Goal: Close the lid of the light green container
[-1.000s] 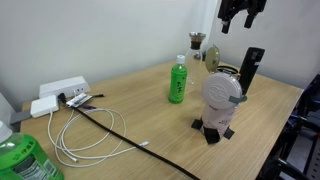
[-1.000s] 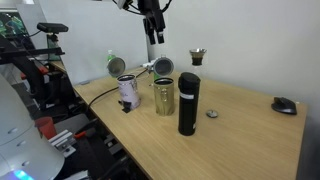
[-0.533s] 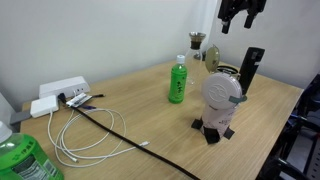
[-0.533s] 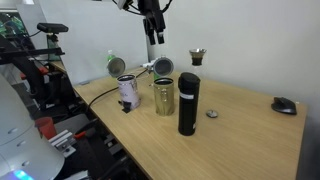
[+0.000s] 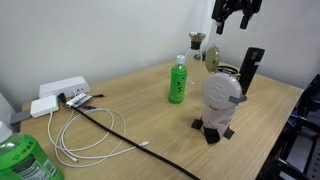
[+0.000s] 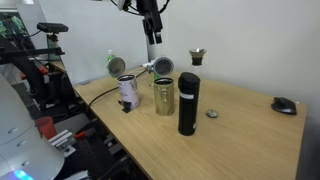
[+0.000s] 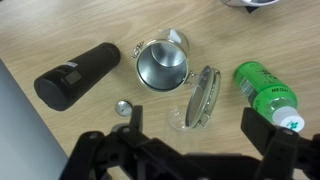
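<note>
The light green container (image 6: 163, 97) is a pale yellow-green tin standing on the wooden table, its round hinged lid (image 6: 162, 67) tilted up and open. In the wrist view I look down into its open mouth (image 7: 160, 65), with the lid (image 7: 200, 97) standing beside it. In an exterior view only its top (image 5: 228, 72) and lid (image 5: 211, 57) show behind a white object. My gripper (image 5: 237, 14) hangs high above it, also seen in an exterior view (image 6: 153, 22). Its fingers (image 7: 197, 135) are spread open and empty.
A black flask (image 6: 188, 103) stands next to the container. A slim green bottle (image 5: 177, 81), a white patterned mug-like object (image 5: 220, 100), a small glass (image 6: 198, 56), a mouse (image 6: 285, 104), a power strip with cables (image 5: 60, 92) and a big green bottle (image 5: 25, 160) are around.
My gripper has shifted slightly sideways above the container. Nothing on the table has moved.
</note>
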You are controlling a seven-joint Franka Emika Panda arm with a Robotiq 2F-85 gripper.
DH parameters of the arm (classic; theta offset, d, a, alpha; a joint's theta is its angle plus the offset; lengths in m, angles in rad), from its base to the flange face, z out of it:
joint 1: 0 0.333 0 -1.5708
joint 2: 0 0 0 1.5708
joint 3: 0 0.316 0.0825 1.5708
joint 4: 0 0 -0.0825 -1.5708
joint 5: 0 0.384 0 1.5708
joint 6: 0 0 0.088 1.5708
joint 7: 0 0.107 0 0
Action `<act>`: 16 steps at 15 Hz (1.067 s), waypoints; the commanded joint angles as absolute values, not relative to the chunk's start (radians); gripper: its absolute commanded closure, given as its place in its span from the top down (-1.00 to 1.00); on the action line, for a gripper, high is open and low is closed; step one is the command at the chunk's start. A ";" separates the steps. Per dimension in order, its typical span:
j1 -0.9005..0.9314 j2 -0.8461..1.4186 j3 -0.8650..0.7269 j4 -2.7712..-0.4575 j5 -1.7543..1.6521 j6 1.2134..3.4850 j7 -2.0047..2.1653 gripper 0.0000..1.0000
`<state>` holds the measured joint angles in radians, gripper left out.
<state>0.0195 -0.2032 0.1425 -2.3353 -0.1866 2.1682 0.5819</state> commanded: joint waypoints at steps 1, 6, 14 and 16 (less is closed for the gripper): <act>0.020 -0.140 0.165 -2.284 -0.208 2.147 0.705 1.00; 0.028 -0.078 0.156 -2.264 -0.267 2.184 0.893 1.00; 0.041 -0.036 0.138 -2.267 -0.282 2.267 1.039 1.00; 0.041 -0.027 0.131 -2.268 -0.286 2.293 1.056 1.00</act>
